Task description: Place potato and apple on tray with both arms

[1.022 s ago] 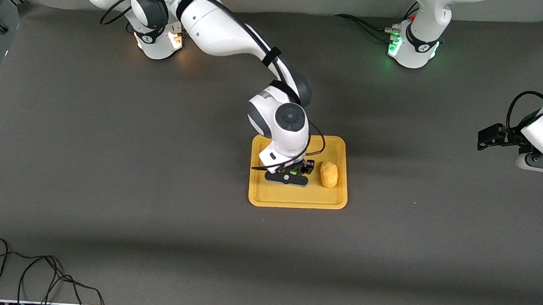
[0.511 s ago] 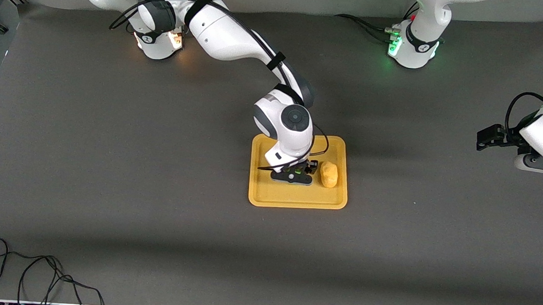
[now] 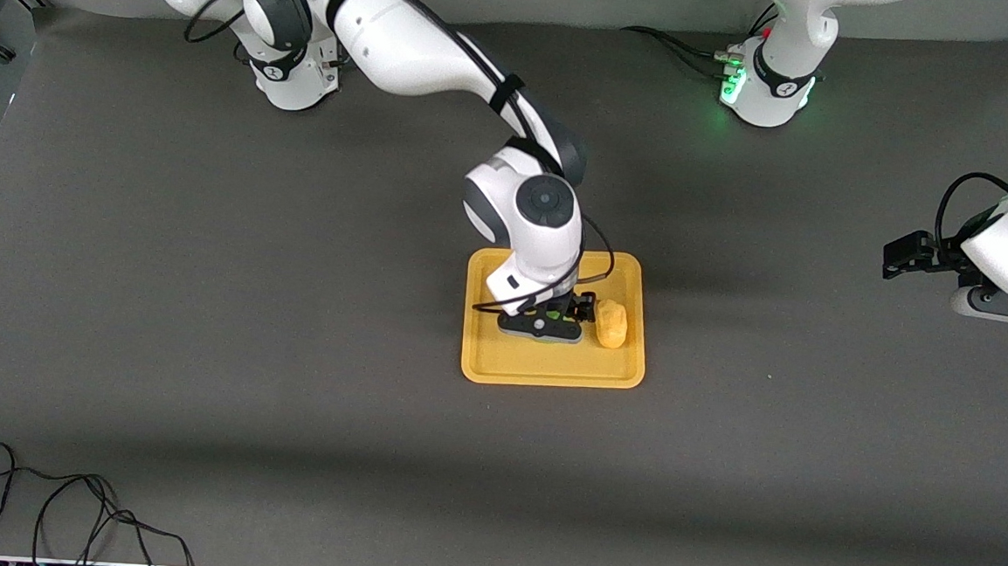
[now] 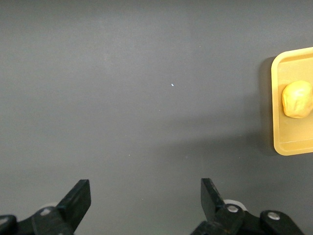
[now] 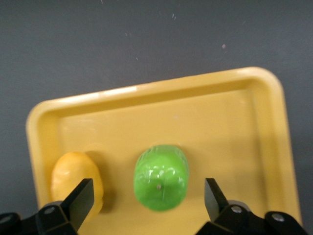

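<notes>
The orange-yellow tray (image 3: 551, 378) lies mid-table. The potato (image 3: 612, 323) lies on it at the end toward the left arm. My right gripper (image 3: 538, 327) hangs low over the tray beside the potato and hides most of the apple in the front view. In the right wrist view the green apple (image 5: 161, 176) lies on the tray (image 5: 195, 98) beside the potato (image 5: 73, 178). The right gripper (image 5: 148, 193) is open, its fingers on either side of the apple and clear of it. My left gripper (image 3: 997, 306) waits open and empty (image 4: 145, 188) over bare table at the left arm's end.
The left wrist view shows one end of the tray (image 4: 281, 142) with the potato (image 4: 297, 99) on it. A loose black cable (image 3: 61, 510) lies on the table at the corner nearest the front camera, toward the right arm's end. The dark mat surrounds the tray.
My right gripper has shifted a little over the tray toward the potato. The potato and tray have not moved. The left arm has barely moved.
</notes>
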